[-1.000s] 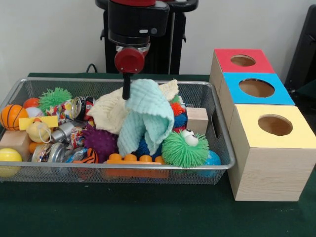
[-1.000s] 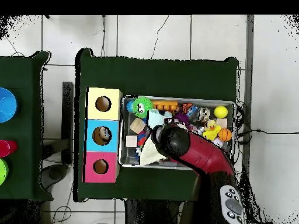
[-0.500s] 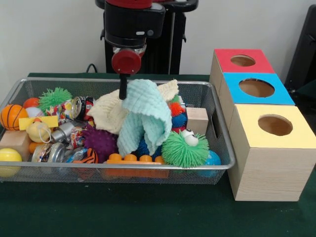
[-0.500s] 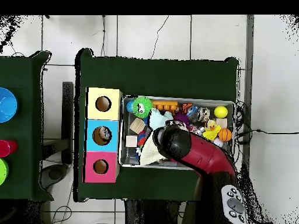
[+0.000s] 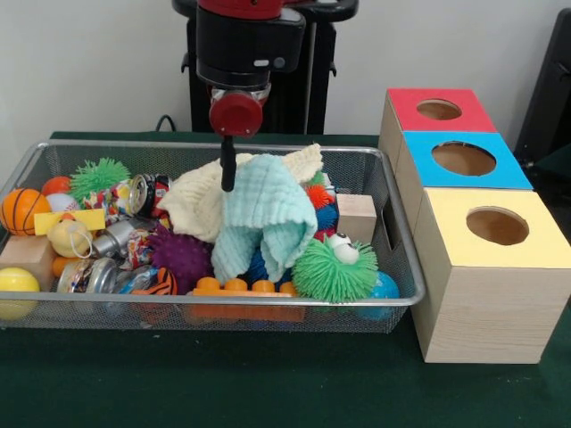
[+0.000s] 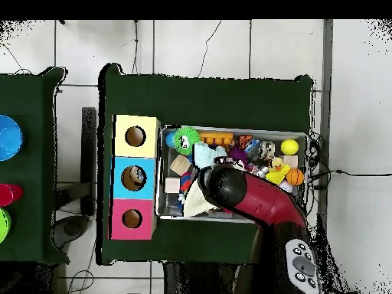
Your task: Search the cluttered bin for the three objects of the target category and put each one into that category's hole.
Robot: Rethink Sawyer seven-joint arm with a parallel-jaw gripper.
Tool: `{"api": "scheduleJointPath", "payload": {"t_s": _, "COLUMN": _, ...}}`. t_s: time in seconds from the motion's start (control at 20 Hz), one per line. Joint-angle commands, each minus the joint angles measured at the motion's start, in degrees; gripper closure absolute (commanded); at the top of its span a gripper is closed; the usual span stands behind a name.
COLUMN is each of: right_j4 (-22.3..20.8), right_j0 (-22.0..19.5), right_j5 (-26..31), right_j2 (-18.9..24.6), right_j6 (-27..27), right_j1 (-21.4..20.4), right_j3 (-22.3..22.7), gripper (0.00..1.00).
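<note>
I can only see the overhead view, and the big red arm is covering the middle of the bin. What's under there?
Observer: In the front view, the tool hangs at the top edge of a mint green cloth draped in the middle of the bin.
Operator: Is anything behind that cloth?
Observer: Yes, a cream cloth lies behind it, and part of it is tucked under the green one.
Operator: What do the boxes look like from the side?
Observer: The yellow-topped box has plain pale wooden sides. Only its top is coloured.
</note>
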Motion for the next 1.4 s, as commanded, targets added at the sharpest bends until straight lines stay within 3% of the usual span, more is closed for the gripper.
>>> {"api": "scheduleJointPath", "payload": {"t_s": 0.05, "right_j4": -3.86, "right_j0": -0.32, "right_j5": 6.52, "right_j2": 1.15, "right_j6": -3.31, "right_j1": 2.09, "right_j3": -5.40, "gripper": 0.00}}
{"api": "scheduleJointPath", "payload": {"t_s": 0.35, "right_j4": -7.85, "right_j0": -5.18, "right_j5": 10.70, "right_j2": 3.76, "right_j6": -11.11, "right_j1": 3.41, "right_j3": -12.60, "gripper": 0.00}}
{"api": "scheduleJointPath", "payload": {"t_s": 0.85, "right_j4": -12.39, "right_j0": -8.65, "right_j5": 16.41, "right_j2": 8.99, "right_j6": -14.73, "right_j1": 4.94, "right_j3": -20.57, "gripper": 0.00}}
{"api": "scheduleJointPath", "payload": {"t_s": 1.4, "right_j4": -13.97, "right_j0": -9.07, "right_j5": 2.77, "right_j2": 12.07, "right_j6": -6.50, "right_j1": 10.45, "right_j3": -18.96, "gripper": 0.00}}
